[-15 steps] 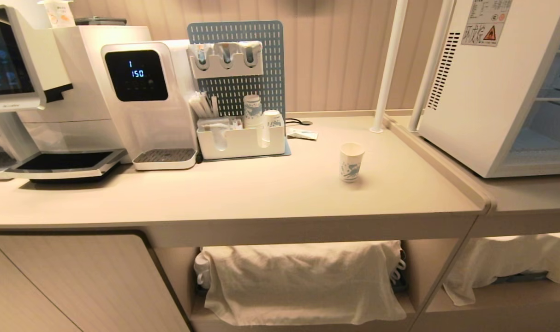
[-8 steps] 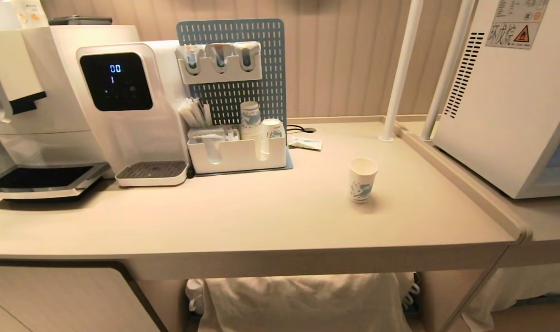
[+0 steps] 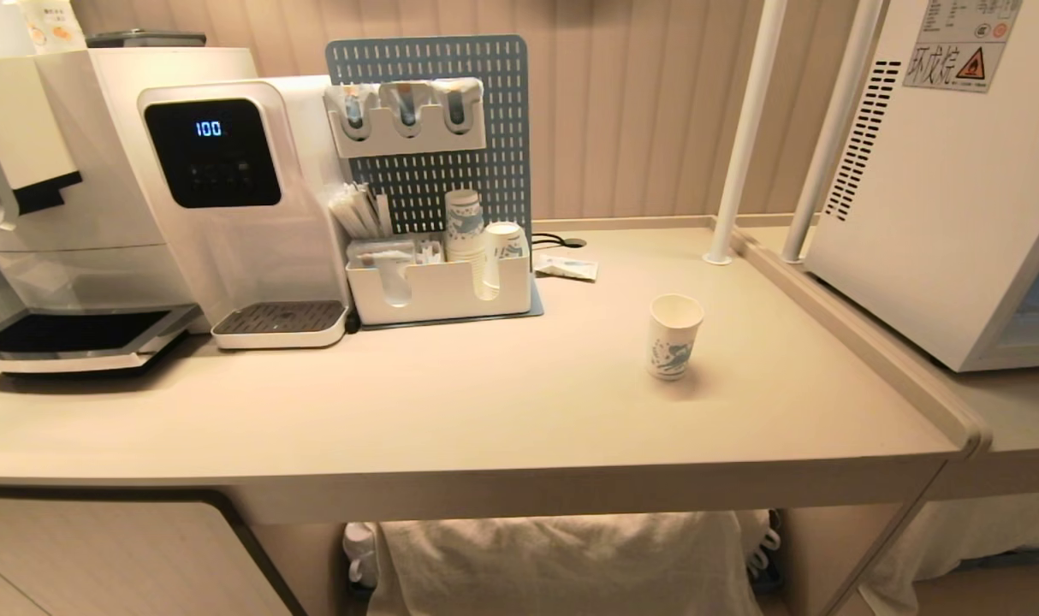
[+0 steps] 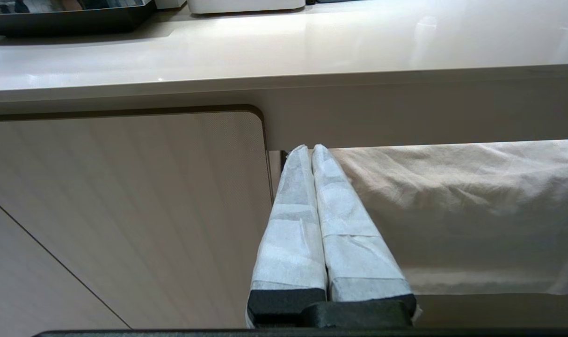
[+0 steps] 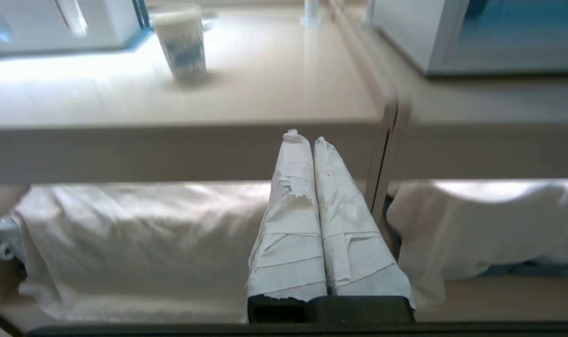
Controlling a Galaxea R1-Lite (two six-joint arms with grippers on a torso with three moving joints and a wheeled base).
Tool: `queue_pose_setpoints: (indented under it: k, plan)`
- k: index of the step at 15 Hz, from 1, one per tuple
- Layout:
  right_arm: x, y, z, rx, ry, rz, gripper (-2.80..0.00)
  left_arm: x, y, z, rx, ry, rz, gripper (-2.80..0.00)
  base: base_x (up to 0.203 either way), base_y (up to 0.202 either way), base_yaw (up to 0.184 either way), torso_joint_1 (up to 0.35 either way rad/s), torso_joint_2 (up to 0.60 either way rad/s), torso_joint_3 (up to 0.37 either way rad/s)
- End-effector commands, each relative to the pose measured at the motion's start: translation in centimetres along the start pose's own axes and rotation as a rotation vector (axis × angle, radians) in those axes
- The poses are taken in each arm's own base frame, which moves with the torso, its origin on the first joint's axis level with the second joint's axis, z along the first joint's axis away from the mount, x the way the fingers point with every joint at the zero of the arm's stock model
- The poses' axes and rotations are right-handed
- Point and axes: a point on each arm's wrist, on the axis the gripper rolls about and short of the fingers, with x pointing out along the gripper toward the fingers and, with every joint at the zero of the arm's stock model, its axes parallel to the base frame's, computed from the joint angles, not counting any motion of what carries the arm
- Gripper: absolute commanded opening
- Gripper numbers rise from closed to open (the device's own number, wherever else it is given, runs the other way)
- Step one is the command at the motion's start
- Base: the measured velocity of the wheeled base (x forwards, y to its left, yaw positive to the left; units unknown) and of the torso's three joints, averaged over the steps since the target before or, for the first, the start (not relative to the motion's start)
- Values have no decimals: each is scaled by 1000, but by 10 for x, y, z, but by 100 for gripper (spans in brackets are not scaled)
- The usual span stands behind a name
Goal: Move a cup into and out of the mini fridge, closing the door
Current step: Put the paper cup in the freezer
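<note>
The cup (image 3: 674, 336) stands upright on the bench (image 3: 451, 411), alone, well apart from the mini fridge (image 3: 939, 171) at the right edge. It looks like thin paper, light and easily crushed, apparently empty, so a gentle pinch across the side wall around mid-height seems the safest hold; the tapered wall could slip under a hard squeeze. Both arms sit low below the bench edge: left tool (image 4: 311, 150) pressed together on nothing, right tool (image 5: 307, 136) likewise, empty.
</note>
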Motion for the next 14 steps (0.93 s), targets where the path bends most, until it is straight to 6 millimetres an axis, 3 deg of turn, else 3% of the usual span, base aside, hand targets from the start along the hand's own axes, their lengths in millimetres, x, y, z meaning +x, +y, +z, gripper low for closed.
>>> queue_pose_setpoints:
  k: [1, 2, 3, 5, 7, 8, 10, 14]
  plan:
    - [-8, -2, 73, -3, -13, 5, -280, 0, 0, 0, 0, -1, 0, -280, 0, 0, 0, 0, 0, 0]
    - [-6, -3, 111, -2, 12, 15, -280, 0, 0, 0, -1, 0, 0, -280, 0, 0, 0, 0, 0, 0]
    - [10, -4, 144, 4, 83, 35, -280, 0, 0, 0, 0, 0, 0, -280, 0, 0, 0, 0, 0, 0]
    - [63, -4, 204, 46, 215, 110, -280, 0, 0, 0, -1, 0, 0, -280, 0, 0, 0, 0, 0, 0]
    - [131, -2, 239, 134, 357, 194, -280, 0, 0, 0, -1, 0, 0, -280, 0, 0, 0, 0, 0, 0]
    - [165, 2, 243, 197, 437, 225, -280, 0, 0, 0, 0, 0, 0, -280, 0, 0, 0, 0, 0, 0]
    - [227, 15, 232, 356, 624, 264, -280, 0, 0, 0, -1, 0, 0, -280, 0, 0, 0, 0, 0, 0]
    - [298, 58, 171, 449, 974, 320, -280, 0, 0, 0, 0, 0, 0, -280, 0, 0, 0, 0, 0, 0]
